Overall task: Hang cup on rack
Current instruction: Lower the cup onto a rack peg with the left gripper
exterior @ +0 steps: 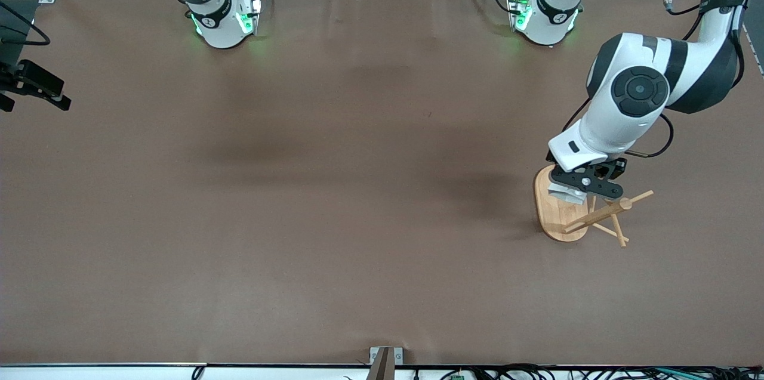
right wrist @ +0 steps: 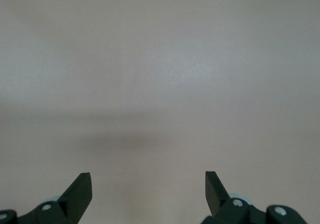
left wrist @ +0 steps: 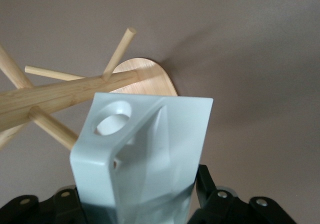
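Left end effector (exterior: 576, 192), lower right of the front view, clamps the cup (left wrist: 142, 156) by its body: rigid, light, probably slippery (handle hole free) beside the rack (exterior: 588, 219). Right end effector (right wrist: 148, 194) waits, jaws apart.

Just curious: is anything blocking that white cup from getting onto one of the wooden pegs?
Nothing visible. The left gripper holds the cup over the rack, its handle hole close to a peg.

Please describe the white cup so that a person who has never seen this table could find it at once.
Look toward the left arm's end of the brown table, where the wooden rack stands. Over its oval base, the left gripper is shut on the cup. It is the only white, faceted thing among the pale wooden pegs, and its handle tab has a round hole.
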